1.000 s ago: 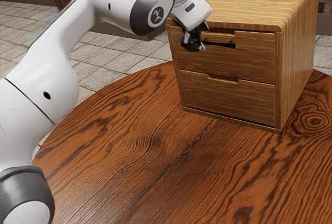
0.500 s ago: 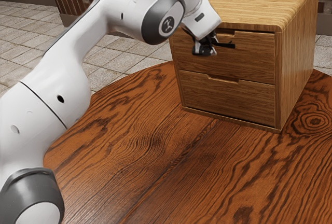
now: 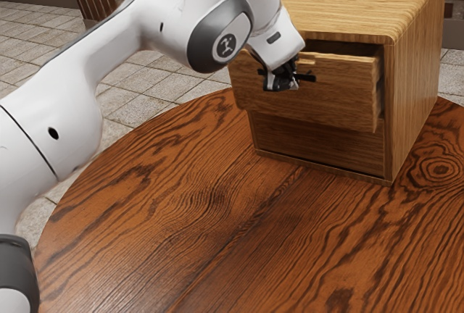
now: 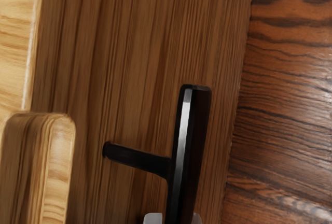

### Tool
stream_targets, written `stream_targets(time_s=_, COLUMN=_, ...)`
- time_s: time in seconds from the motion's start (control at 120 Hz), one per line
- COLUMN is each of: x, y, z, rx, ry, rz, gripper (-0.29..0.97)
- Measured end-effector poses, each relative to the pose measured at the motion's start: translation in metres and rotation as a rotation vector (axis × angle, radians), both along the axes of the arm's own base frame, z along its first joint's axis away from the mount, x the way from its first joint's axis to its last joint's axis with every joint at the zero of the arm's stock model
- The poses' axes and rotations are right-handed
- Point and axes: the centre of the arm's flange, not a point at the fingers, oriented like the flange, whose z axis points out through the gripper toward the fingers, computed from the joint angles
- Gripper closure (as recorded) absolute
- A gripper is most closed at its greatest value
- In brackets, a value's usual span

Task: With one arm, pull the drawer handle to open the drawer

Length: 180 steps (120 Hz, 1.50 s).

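My gripper [image 3: 280,80] hid most of the slim black bar handle [image 3: 308,77], pinched on it from both sides. The top drawer [image 3: 326,99] stood partly out of the grained wooden cabinet [image 3: 415,74], at one o'clock on the dark round table [image 3: 217,240].

A cabinet [image 3: 413,74] stands on the surface [image 3: 254,240], toward the far side at the exterior view's right. Two drawers sit in its front, one above the other. The top drawer [image 3: 326,92] juts partly out of the cabinet and overhangs the lower drawer [image 3: 319,135], which sits flush. The handle [image 3: 303,77] [image 4: 189,151] is on the top drawer's front. The tool [image 3: 281,80] grips it, reaching in from the exterior view's left. The floor [image 3: 145,81] lies beyond the surface on that side.
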Motion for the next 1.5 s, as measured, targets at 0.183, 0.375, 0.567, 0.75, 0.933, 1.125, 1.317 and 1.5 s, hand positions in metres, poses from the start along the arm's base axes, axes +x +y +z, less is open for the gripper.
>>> stream_targets(time_s=0.183, x=-0.022, y=-0.005, z=0.001, rx=0.005, ry=0.016, rz=-0.013, gripper=0.79)
stream_targets(time_s=0.375, x=-0.045, y=-0.001, z=0.008, rx=0.014, ry=0.017, rz=-0.01, gripper=0.79)
stream_targets(time_s=0.567, x=-0.065, y=0.006, z=0.015, rx=0.024, ry=0.003, rz=-0.003, gripper=0.77)
stream_targets(time_s=0.75, x=-0.075, y=0.006, z=0.014, rx=0.026, ry=0.001, rz=-0.003, gripper=0.78)
stream_targets(time_s=0.933, x=-0.097, y=0.005, z=0.014, rx=0.028, ry=0.002, rz=-0.007, gripper=0.78)
stream_targets(time_s=1.125, x=-0.12, y=0.002, z=0.017, rx=0.03, ry=-0.002, rz=-0.01, gripper=0.77)
stream_targets(time_s=1.317, x=-0.135, y=0.001, z=0.012, rx=0.033, ry=0.006, rz=-0.01, gripper=0.79)
stream_targets(time_s=1.5, x=-0.157, y=-0.003, z=0.013, rx=0.039, ry=0.008, rz=-0.014, gripper=0.78)
